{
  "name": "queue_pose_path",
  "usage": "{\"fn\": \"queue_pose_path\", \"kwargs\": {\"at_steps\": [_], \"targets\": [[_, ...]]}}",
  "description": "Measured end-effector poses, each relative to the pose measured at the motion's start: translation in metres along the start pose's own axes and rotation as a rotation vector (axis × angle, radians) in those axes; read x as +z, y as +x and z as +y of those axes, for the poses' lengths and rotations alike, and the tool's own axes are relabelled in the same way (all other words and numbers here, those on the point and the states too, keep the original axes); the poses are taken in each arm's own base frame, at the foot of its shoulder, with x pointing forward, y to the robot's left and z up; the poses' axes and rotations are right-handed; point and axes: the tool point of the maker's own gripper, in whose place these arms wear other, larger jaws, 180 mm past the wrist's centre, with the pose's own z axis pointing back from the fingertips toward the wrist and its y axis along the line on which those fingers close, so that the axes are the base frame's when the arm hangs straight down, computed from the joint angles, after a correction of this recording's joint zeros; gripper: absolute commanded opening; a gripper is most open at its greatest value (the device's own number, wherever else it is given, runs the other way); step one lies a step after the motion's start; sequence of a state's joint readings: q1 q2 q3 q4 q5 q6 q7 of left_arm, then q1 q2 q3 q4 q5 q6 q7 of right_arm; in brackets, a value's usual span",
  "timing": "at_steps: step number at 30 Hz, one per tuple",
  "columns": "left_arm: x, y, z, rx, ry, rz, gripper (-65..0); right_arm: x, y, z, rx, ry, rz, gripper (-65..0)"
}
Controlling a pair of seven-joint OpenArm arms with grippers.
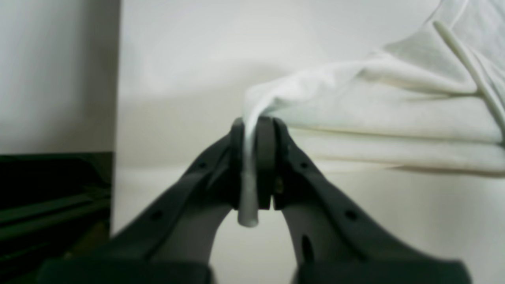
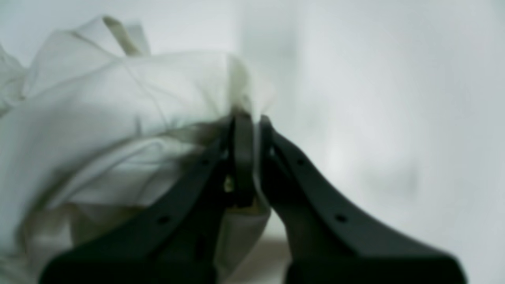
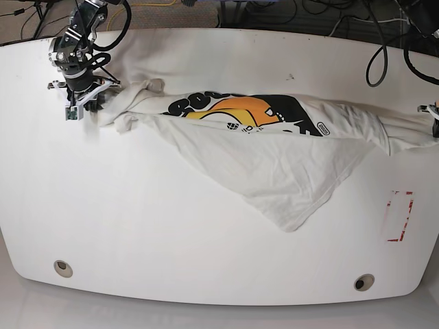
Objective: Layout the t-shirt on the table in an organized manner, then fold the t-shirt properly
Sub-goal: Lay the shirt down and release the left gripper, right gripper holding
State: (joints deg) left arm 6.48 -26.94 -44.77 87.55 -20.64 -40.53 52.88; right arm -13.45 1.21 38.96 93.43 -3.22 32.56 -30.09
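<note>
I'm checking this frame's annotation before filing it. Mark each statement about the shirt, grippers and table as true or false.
1. The left gripper is shut on the t-shirt. True.
2. The right gripper hangs open above the cloth. False: it is shut on fabric.
3. The t-shirt is neatly folded. False: it is stretched between both grippers, a corner hanging toward the front edge.
4. A red tape rectangle marks the table. True.

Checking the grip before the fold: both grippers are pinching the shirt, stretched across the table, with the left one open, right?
Not quite: the left gripper is shut on the shirt, as the left wrist view shows. The right gripper pinches it too, stretched across the table.
</note>
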Motion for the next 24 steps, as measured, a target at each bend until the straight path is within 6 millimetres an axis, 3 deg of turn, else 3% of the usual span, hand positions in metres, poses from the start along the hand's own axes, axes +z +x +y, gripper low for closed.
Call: {"fn": "queue_pose_path", "kwargs": {"at_steps": [9, 18, 20, 24], "targets": [[0.000, -0.025, 0.019, 0.065, 0.020, 0.055, -64.2, 0.003, -0.005, 0.003, -0.001, 0.012, 0.003, -64.8], [0.001, -0.023, 0.024, 0.059, 0.026, 0.055, -63.2, 0.000, 0.001, 0.006, 0.000, 0.019, -0.003, -64.8], [0.001, -0.024, 0.024, 0.059, 0.025, 0.058, -59.6, -0.001, 0.003, 0.007, 0.001, 0.017, -0.003, -64.8], [0.002, -0.028, 0.024, 0.056, 0.027, 0.066, -44.4, -0.003, 0.008, 0.008, 0.003, 0.020, -0.013, -64.8]]}}
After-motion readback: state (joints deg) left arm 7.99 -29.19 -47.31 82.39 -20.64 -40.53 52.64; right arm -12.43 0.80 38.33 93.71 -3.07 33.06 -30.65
